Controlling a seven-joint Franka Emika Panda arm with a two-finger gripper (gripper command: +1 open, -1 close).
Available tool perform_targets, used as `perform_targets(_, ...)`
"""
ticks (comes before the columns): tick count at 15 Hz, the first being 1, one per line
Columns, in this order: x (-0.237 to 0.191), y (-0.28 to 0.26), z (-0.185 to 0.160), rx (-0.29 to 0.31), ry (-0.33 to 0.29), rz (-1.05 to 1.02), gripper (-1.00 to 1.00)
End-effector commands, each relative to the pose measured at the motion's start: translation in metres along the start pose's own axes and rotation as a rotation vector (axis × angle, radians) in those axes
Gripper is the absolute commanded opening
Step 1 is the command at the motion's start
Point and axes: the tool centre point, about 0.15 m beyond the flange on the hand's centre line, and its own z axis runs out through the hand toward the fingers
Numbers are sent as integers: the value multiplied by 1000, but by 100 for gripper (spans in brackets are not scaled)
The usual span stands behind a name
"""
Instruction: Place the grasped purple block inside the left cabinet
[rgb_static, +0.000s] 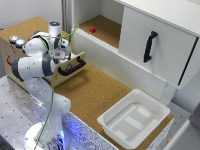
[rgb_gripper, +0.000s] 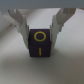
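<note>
Purple block (rgb_gripper: 39, 44), marked in yellow, sits clamped between the fingers (rgb_gripper: 18, 22) of our tool (rgb_gripper: 40, 30), which we see above the wooden drawer box (rgb_static: 67, 62), with the left cabinet (rgb_static: 107, 30) lying off toward two o'clock.

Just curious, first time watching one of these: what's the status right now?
Gripper shut on block. Arm over the drawer box, short of cabinet. Red cube already on cabinet floor.
</note>
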Motion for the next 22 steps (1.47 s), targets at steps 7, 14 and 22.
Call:
perform_targets(7, 98, 123, -193, -153, 133, 127, -100)
perform_targets(14, 128, 233, -207, -266, 184, 402, -100)
perform_targets(22, 210, 288, -122, -291, 282, 415, -100)
